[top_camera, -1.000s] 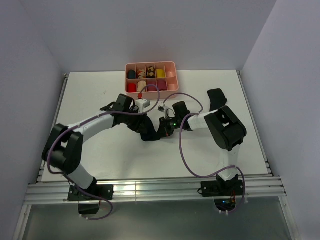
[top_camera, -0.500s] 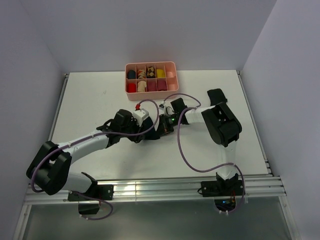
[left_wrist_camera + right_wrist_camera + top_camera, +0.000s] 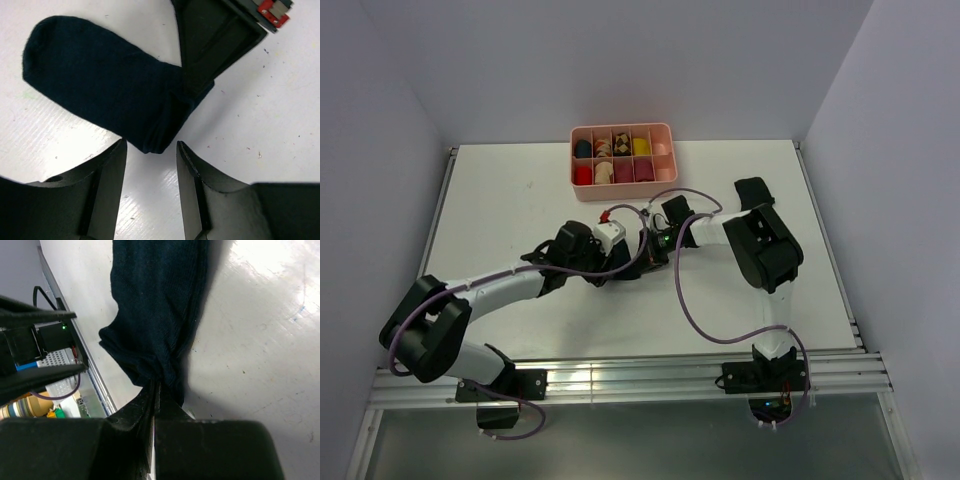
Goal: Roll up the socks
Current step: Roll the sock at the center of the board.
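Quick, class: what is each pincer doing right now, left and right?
Left pincer: open, holding nothing; the black sock lies just ahead of its tips.
Right pincer: closed on one end of the black sock.

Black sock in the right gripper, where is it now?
The black sock lies on the table near its middle, one end pinched in the right gripper, its corner just ahead of the open left gripper in the left wrist view.

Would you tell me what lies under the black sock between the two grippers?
Only white table shows around the black sock, whose one end the shut right gripper pinches. Anything beneath the fabric is covered.
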`<state>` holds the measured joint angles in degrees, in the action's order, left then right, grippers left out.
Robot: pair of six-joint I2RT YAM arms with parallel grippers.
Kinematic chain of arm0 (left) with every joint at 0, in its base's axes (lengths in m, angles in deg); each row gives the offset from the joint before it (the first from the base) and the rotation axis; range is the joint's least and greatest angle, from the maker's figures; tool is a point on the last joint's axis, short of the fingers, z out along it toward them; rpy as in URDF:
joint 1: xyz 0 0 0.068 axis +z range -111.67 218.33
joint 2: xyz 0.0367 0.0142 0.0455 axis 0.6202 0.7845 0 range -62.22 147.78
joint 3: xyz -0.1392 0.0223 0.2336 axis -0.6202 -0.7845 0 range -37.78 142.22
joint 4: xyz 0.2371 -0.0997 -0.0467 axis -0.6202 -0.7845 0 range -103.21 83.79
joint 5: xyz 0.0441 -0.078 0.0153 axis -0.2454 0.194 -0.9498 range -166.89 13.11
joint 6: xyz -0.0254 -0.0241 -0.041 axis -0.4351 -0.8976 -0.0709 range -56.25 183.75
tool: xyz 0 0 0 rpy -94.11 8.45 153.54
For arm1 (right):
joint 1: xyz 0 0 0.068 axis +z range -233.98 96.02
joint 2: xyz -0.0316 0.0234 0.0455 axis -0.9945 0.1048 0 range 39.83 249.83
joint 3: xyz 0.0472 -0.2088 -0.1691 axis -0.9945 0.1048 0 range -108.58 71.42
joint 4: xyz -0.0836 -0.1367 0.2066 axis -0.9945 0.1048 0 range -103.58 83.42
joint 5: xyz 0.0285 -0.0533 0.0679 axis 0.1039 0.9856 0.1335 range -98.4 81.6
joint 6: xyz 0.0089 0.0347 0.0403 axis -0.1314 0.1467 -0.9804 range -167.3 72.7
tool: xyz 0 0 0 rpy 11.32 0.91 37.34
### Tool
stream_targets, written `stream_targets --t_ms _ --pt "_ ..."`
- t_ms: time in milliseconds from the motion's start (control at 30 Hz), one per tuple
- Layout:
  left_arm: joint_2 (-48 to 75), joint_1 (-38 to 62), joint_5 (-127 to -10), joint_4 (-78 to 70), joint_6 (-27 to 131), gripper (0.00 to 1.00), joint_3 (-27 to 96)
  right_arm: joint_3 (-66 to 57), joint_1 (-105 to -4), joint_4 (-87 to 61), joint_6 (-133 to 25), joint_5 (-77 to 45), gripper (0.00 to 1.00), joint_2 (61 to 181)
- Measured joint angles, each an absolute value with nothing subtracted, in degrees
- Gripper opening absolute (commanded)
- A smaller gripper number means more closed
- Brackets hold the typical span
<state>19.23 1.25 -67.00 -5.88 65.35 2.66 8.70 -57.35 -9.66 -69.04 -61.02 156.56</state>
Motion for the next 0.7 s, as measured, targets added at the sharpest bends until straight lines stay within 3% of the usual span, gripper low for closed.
stream_targets --t_ms 700 --pt "27.3 -7.2 -78.0 -6.4 71.3 0.48 5.8 7.1 -59.3 -4.5 -67.1 -62.1 0.0 157.5"
